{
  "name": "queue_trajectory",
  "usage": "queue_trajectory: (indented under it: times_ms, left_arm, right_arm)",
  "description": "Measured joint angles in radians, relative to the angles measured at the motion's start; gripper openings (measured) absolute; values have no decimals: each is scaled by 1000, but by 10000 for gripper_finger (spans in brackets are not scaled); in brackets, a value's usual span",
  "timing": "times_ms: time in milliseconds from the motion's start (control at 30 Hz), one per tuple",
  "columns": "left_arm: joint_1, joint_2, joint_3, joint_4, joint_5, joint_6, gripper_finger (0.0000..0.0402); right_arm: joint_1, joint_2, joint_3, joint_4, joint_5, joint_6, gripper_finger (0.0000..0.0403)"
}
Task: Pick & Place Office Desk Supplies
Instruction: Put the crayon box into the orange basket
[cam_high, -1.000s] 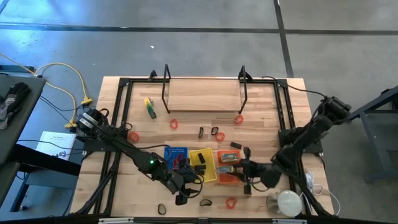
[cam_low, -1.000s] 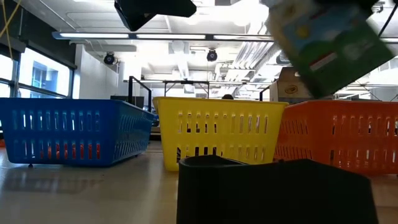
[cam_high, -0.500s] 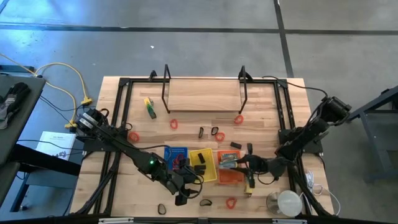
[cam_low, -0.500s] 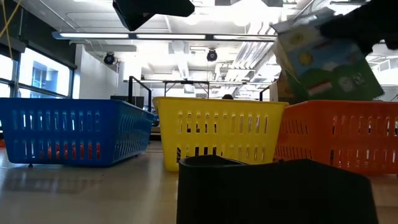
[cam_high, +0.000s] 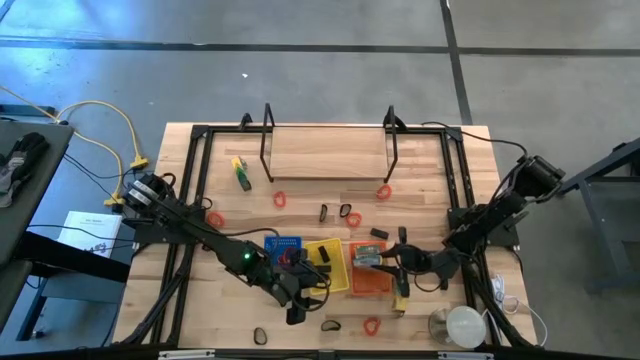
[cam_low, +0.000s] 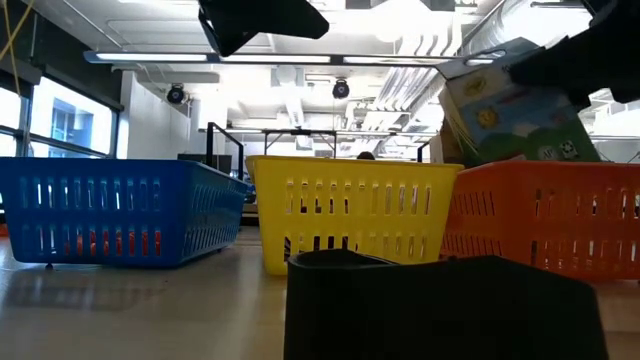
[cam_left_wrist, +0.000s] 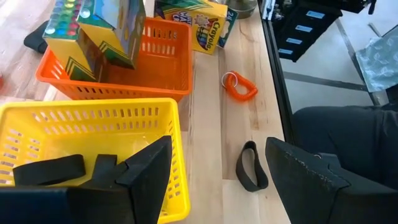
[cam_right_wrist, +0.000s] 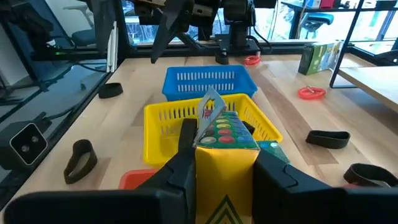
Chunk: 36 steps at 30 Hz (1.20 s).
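Blue tray (cam_high: 283, 246), yellow tray (cam_high: 328, 262) and orange tray (cam_high: 368, 282) on a pale wood worktop (cam_high: 330, 160); green-and-yellow crayon box (cam_right_wrist: 225, 149); red loops (cam_high: 280, 199); black loops (cam_high: 348, 211).

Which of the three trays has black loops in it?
The yellow tray, the middle one: black loops lie inside. The orange tray holds crayon boxes.

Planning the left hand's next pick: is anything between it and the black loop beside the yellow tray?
Nothing visible: the loop lies on bare wood beside the tray, straight ahead of the open left hand.
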Motion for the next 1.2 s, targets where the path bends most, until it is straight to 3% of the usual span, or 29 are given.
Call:
queue_trajectory:
  times_ms: [467, 933, 1200]
  left_arm:
    - [1, 0, 0, 2, 0, 0, 252]
    - [0, 0, 0, 2, 0, 0, 252]
    - [0, 1, 0, 2, 0, 0, 252]
  right_arm:
    - [-89, 15, 0, -19, -69, 48, 107]
    - [-96, 86, 2, 24, -41, 37, 162]
    - [-66, 86, 2, 83, 20, -76, 181]
